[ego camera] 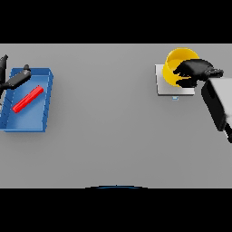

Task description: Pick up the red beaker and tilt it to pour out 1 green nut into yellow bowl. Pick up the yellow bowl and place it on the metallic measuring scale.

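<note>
The yellow bowl (174,68) stands on the metallic measuring scale (164,86) at the far right of the table. My right hand (195,70) lies over the bowl's right rim with its fingers curled around the edge. A red beaker (28,99) lies on its side inside a blue bin (43,106) at the far left. My left hand (13,80) hovers over the bin's upper left corner with straight fingers, apart from the beaker. No green nut is visible; the bowl's inside is partly hidden by my right hand.
The blue bin has raised walls around the beaker. The scale shows a small display tab (175,97) at its near edge. My right forearm (216,102) stretches from the right edge toward the scale.
</note>
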